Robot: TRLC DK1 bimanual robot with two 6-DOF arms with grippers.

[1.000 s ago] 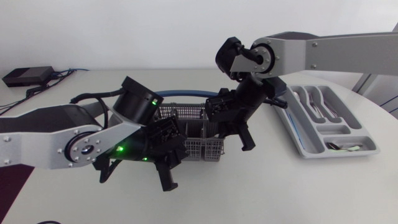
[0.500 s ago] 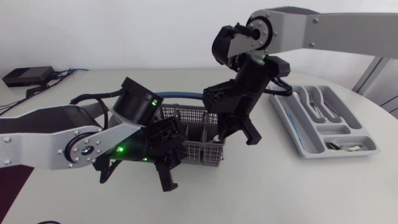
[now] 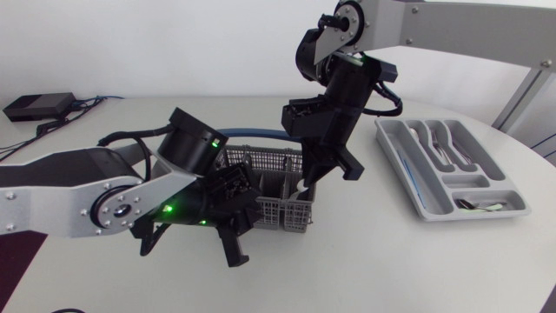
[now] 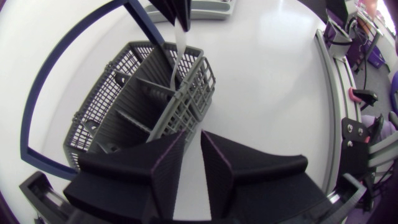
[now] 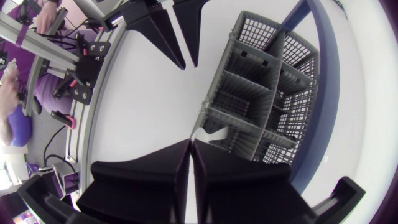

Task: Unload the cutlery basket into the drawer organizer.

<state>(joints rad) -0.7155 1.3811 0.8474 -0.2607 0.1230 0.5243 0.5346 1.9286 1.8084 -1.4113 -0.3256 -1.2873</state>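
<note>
The grey mesh cutlery basket (image 3: 280, 214) with a blue handle (image 3: 252, 132) stands mid-table. My right gripper (image 3: 310, 178) hangs over the basket's right end, shut on a pale piece of cutlery (image 4: 176, 56) whose lower end still dips into a corner compartment. The right wrist view shows that piece (image 5: 209, 132) just under the closed fingers, at the basket's corner compartment. My left gripper (image 4: 193, 140) sits low at the basket's (image 4: 143, 106) near corner, its fingers a narrow gap apart with only bare table between them. The grey drawer organizer (image 3: 408, 187) lies at the right with cutlery in several slots.
A black box (image 3: 39, 106) with cables sits at the far left back. My left arm (image 3: 87, 196) lies across the table's left front. Bare tabletop lies between basket and organizer (image 3: 365, 217), and the table's round edge runs close behind the organizer.
My right arm has risen and swung slightly back, drawing the pale cutlery piece up out of the basket. The left arm and basket have stayed put.
</note>
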